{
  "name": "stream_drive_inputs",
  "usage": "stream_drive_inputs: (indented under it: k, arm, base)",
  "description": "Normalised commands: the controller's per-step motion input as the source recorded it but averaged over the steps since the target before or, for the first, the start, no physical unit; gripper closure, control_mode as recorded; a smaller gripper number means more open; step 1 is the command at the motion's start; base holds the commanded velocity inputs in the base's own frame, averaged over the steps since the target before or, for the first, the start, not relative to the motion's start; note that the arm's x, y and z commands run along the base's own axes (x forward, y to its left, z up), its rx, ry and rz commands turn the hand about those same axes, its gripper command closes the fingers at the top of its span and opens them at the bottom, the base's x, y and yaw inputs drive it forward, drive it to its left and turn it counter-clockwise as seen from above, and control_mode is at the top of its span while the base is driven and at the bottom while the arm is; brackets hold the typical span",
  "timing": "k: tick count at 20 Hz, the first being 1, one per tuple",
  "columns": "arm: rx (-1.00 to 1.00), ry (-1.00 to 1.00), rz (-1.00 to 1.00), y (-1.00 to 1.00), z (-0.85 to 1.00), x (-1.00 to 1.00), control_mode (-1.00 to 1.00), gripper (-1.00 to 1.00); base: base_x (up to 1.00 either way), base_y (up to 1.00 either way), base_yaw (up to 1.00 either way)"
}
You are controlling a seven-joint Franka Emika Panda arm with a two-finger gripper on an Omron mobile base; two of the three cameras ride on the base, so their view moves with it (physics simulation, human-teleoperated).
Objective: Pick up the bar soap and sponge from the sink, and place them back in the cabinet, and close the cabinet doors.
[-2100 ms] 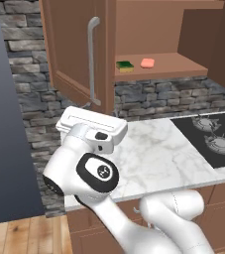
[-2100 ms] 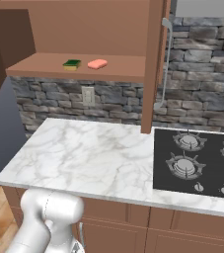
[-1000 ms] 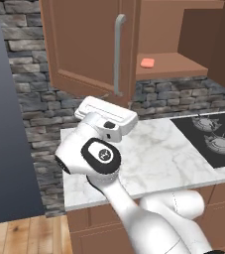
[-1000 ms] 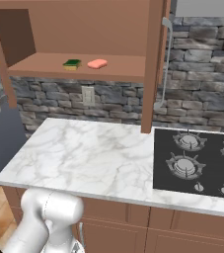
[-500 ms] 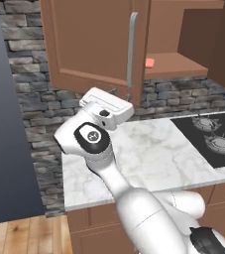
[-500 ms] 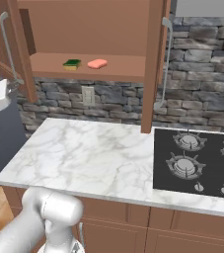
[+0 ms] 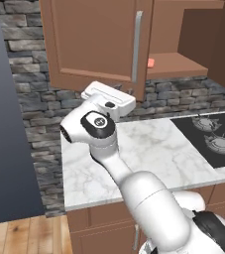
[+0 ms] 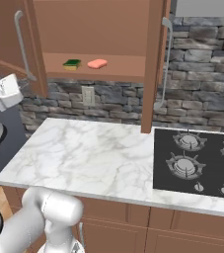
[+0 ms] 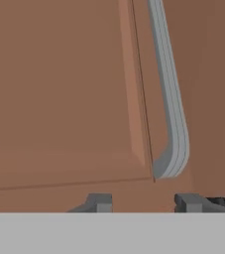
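The gripper (image 9: 142, 202) is facing the outer face of the left door (image 7: 96, 42) of the wall cabinet (image 8: 108, 29), its two dark fingertips (image 9: 100, 202) sitting narrow with nothing between them. Just ahead of the fingertips, the lower end of the door's silver handle (image 9: 169, 109) is curving in toward the wood, a little to the right of the gap between the tips. In the left base view the hand is sitting just under the bottom edge of this door, which is standing partly swung across the cabinet opening. Beyond the door, on the shelf (image 8: 118, 69) inside, the green and yellow sponge (image 8: 72, 63) and the pink bar soap (image 8: 97, 63) are lying side by side, close but apart, the soap on the side farther from the hand. The right door (image 8: 153, 64) is standing open, well away from the hand, its edge hanging over the marble counter (image 8: 93, 158) next to the black stovetop (image 8: 197, 158). Below the hand, the counter is running along the stone wall (image 8: 202, 94).
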Motion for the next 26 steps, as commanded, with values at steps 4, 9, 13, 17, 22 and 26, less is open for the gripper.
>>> stream_drive_inputs:
  k: [4, 9, 13, 17, 22, 26]
  arm:
    - [0.07, 0.00, 0.16, -0.33, -0.01, 0.49, -1.00, -1.00]
    - [0.07, 0.01, 0.16, -0.30, 0.00, 0.43, -1.00, -1.00]
    - [0.04, 0.05, 0.14, -0.22, 0.00, 0.38, -1.00, -1.00]
    - [0.03, 0.07, 0.11, -0.12, 0.00, 0.36, -1.00, -1.00]
    - [0.02, 0.15, 0.05, 0.00, 0.04, 0.22, -1.00, -1.00]
    - [0.01, 0.14, 0.04, 0.00, 0.04, 0.25, -1.00, -1.00]
  base:
    - [0.00, 0.00, 0.00]
    - [0.00, 0.00, 0.00]
    - [0.00, 0.00, 0.00]
    - [0.00, 0.00, 0.00]
    - [0.00, 0.00, 0.00]
    - [0.00, 0.00, 0.00]
